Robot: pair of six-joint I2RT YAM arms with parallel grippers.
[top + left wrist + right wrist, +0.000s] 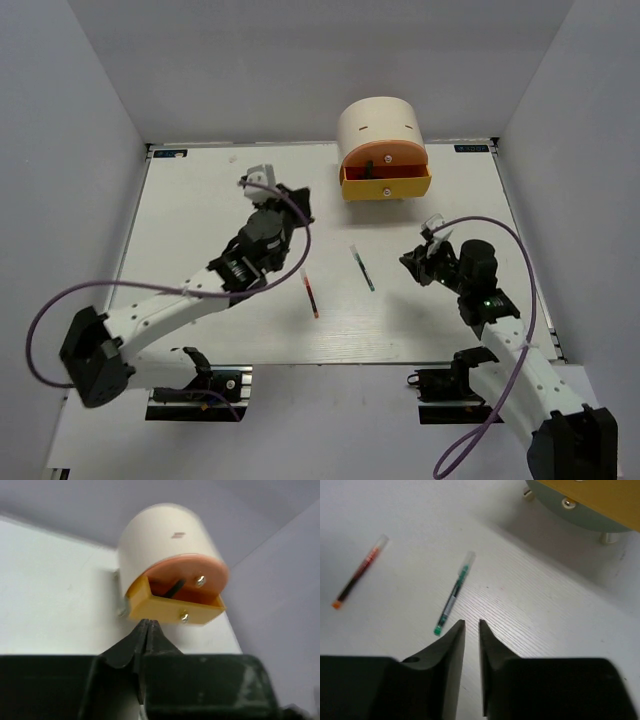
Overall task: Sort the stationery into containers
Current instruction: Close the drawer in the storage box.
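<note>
The left gripper [147,624] has its fingers pressed together with nothing between them. It points straight at the desk unit [160,545], which stands just ahead of and above its tips. The yellow drawer [155,609] is pulled out toward the tool, directly beyond the fingertips. A dark stick-shaped item [173,588] lies inside it, under the pink front [192,570]; which piece of stationery it is cannot be told. An empty, closed tool facing an open drawer suggests this arm is there to tend the drawer, not to carry. It may be meant to steady the drawer or push it in by its knob [184,616].

The right gripper [471,626] carries nothing, and its fingers stand only a narrow slit apart. The green pen [453,594] lies on the table [545,610] just ahead and slightly left of its tips, running roughly along the line of the slit. A pinch would therefore close across the barrel, which suits so thin a thing. The red pen [359,575] lies farther off to the left, well apart from the green one. The unit's pale green front [590,517] shows ahead to the right. Since the tool is tilted down over the green pen, that pen is probably its next pick, and the open drawer is a likely place for it.
</note>
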